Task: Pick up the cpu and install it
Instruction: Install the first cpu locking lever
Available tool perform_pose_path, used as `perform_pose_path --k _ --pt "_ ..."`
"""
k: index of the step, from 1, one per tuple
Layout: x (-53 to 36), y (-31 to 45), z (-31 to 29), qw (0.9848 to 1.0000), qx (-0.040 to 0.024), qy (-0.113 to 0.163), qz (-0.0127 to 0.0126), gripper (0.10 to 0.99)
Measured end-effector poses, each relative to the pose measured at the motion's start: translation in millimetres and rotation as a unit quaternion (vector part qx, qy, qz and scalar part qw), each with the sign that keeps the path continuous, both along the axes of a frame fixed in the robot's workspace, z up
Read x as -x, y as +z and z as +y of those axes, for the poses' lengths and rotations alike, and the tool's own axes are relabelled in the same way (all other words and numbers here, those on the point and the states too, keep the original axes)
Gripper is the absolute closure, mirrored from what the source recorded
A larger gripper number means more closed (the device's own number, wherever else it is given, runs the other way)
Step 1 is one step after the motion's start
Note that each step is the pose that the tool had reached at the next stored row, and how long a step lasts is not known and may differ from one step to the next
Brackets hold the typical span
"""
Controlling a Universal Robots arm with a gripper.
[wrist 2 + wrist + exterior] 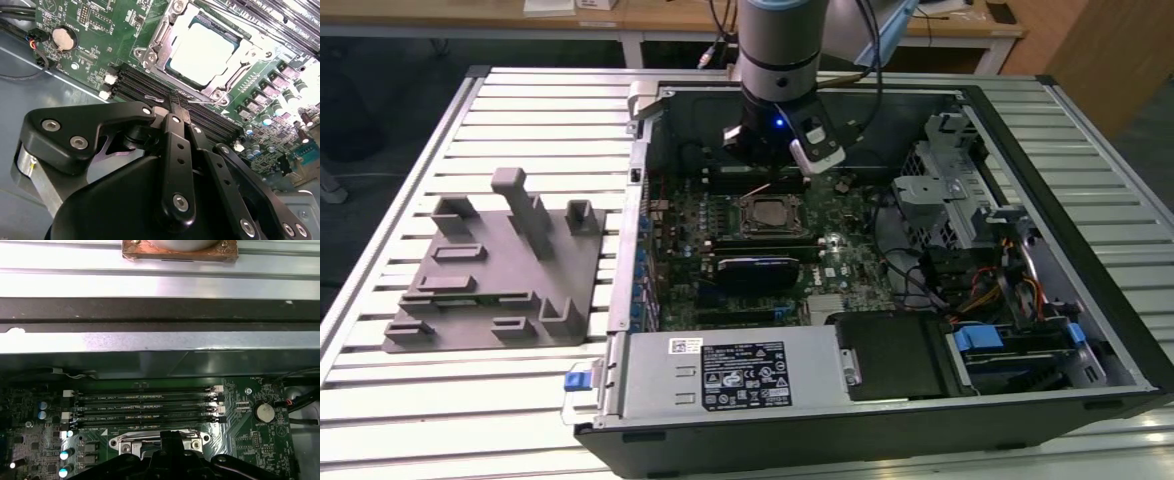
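Black pincer (178, 102) links sit closest to us in the second wrist view, the fingers pressed together with nothing between them. Just past the tips we see the cpu (202, 50), pale and flat, lying in its socket (155, 45) on the green board (90, 65), with a metal frame around it. Memory slots (145, 82) run between pincer and socket. In the exterior view the arm (781, 50) hangs over the open case (881, 440), which lies on the slatted table (520, 100) beside a grey fixture (494, 270).
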State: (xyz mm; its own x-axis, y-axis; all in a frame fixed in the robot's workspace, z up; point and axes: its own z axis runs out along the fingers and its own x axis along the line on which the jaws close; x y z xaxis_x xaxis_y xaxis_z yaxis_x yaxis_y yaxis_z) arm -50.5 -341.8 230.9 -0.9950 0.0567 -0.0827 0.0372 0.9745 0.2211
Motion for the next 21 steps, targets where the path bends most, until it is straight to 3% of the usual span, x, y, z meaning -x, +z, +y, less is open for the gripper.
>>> perform_pose_path --k 5,6,10,12,18,21 --pt "0.0 -0.3 0.0 1.0 0.0 -0.001 -0.0019 0.98" --pt "0.1 -0.6 0.0 1.0 0.0 -0.001 -0.0034 0.98" --pt "0.2 -1.8 0.0 0.9998 0.0 -0.002 -0.0174 0.98" --pt "0.2 -2.3 0.1 0.9997 0.0 -0.002 -0.0225 0.98" --pt "1.2 -4.1 0.0 0.9995 0.0004 -0.003 -0.0304 0.98" --pt "1.7 -6.1 0.1 0.9995 0.0037 -0.003 -0.0313 0.98"
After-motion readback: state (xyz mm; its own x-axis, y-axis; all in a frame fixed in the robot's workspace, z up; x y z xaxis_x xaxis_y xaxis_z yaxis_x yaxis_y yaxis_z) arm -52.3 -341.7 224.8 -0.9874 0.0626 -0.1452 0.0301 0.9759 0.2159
